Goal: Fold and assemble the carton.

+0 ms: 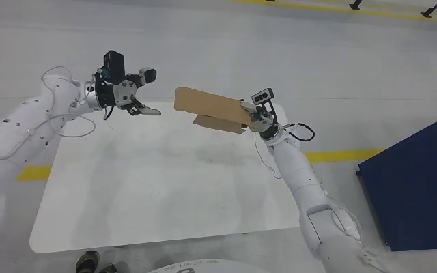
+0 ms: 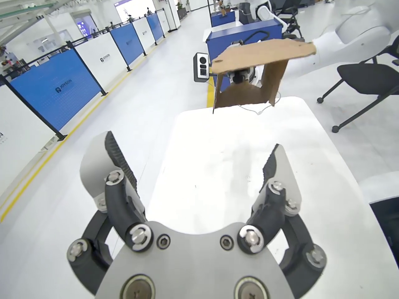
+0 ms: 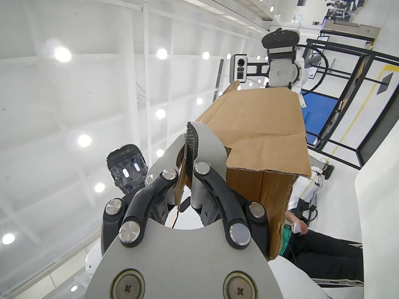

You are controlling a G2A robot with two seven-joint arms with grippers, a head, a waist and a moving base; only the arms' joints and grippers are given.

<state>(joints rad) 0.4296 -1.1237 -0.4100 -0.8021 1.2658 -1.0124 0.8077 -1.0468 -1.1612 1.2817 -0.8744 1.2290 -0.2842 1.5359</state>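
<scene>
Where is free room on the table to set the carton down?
Nearly the whole table is bare, near edge through middle. Only the far edge is crowded: the open left gripper at one corner, the right gripper holding the carton aloft toward the other.

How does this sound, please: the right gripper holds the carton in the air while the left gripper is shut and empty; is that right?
Not quite: the left gripper is open, not shut, as the left wrist view shows. The rest holds: it is empty, and the right gripper holds the carton in the air.
</scene>
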